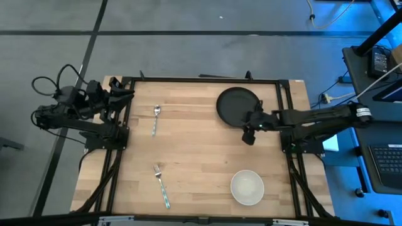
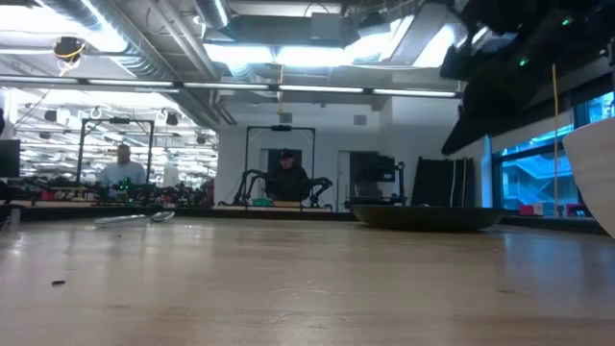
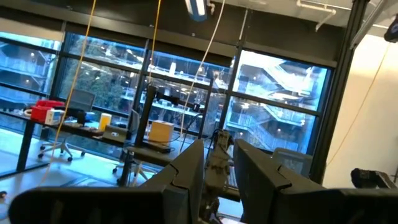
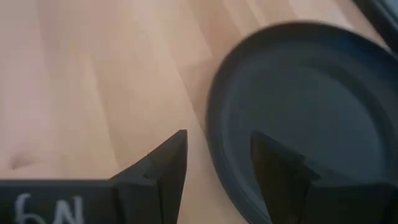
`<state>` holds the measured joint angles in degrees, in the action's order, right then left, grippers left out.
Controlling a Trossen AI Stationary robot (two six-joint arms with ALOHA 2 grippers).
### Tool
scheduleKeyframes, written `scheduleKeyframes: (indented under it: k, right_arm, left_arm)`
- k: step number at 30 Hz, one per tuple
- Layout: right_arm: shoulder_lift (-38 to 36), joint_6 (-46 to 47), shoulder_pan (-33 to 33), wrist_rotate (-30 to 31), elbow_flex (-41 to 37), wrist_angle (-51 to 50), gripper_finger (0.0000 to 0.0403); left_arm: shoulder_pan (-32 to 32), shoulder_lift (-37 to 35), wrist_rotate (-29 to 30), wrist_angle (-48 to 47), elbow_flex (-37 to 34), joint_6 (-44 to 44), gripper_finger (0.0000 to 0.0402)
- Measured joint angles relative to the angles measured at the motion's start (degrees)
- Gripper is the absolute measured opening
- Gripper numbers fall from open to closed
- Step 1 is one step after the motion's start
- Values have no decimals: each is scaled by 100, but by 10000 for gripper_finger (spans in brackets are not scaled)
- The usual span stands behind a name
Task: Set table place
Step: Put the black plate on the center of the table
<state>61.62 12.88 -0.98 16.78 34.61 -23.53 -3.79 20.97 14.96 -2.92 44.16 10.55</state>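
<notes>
The matte black round plate (image 1: 235, 103) lies flat on the wood table (image 1: 201, 157) at the far right; it also shows in the low view (image 2: 423, 215). My right gripper (image 1: 250, 130) is open and hangs above the plate's near rim (image 4: 214, 155), one finger over the plate, one over bare wood. The white bowl (image 1: 247, 187) stands at the near right. The spoon (image 1: 156, 118) lies far left of centre and the fork (image 1: 161, 185) near left of centre, both flat on the table. My left gripper (image 3: 219, 177) waits by the far left corner, pointing into the room, its fingers a little apart.
The table's black frame (image 1: 284, 100) runs close behind the plate on the right. Bare wood lies between the cutlery and the plate. People sit at benches in the room beyond the table (image 2: 286, 178).
</notes>
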Motion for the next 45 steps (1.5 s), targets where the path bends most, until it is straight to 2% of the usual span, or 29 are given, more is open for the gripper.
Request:
scheduleKeyframes:
  k: [2, 7, 12, 16, 35, 39, 45]
  right_arm:
    - [232, 17, -122, -64, 0, 88, 177]
    - [753, -272, -417, -831, 0, 508, 177]
    - [1093, -434, -636, -979, 0, 811, 177]
    - [1314, -442, -822, -1503, 0, 847, 177]
    - [2439, -565, -1226, -1507, 1, 1315, 175]
    - [2575, -558, -1223, -1442, 7, 1517, 143]
    - [2538, -202, -1226, -1380, 28, 1835, 25]
  left_arm:
    - [0, 0, 0, -2, 0, 0, 82]
    - [0, 0, 0, -4, 0, -9, 82]
    - [0, 0, 0, -7, 0, -13, 82]
    - [0, 0, 0, -9, 0, -13, 82]
    - [2, 0, 0, -11, -2, -58, 82]
    - [0, 0, 0, -11, -4, -59, 82]
    - [2, 0, 0, -11, -4, -57, 82]
